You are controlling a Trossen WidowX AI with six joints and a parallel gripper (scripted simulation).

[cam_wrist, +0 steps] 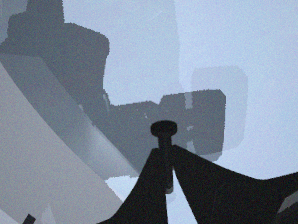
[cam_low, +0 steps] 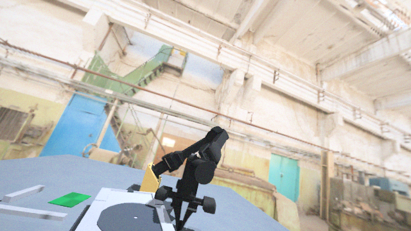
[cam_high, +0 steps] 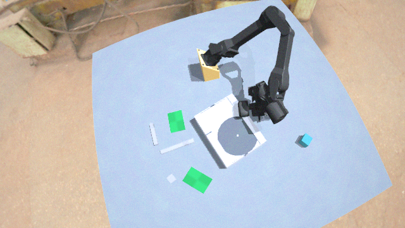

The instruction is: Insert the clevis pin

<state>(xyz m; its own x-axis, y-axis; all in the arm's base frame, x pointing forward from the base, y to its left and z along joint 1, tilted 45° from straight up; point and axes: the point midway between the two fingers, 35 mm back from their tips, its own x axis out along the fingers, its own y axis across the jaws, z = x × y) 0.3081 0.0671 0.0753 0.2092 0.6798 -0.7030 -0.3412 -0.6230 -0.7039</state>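
The jaws are nearly together, pinching the pin (cam_wrist: 164, 131) between the fingertips of the gripper (cam_low: 180, 227) (cam_wrist: 164, 152). They seem to grip the shank just under the head, presumably so that the tip can go in first and the head seat last. In the wrist view the pin's head is at twelve o'clock of the fingers and its long axis runs towards six, a touch past it towards five; whether it is truly plumb I cannot tell.

From above, the pin is hidden beneath the arm (cam_high: 286, 52) (cam_low: 187, 173), near one o'clock of the disc (cam_high: 232, 144) (cam_low: 122, 215). The disc lies flat inside the tray (cam_high: 209, 118) (cam_low: 103, 196), its small hole showing as a pale dot (perhaps the tray's hole beneath, though I cannot tell how well the two line up). The next move calls for carrying the pin towards seven o'clock, upright, over that dot; a tilted tip could nudge the disc.
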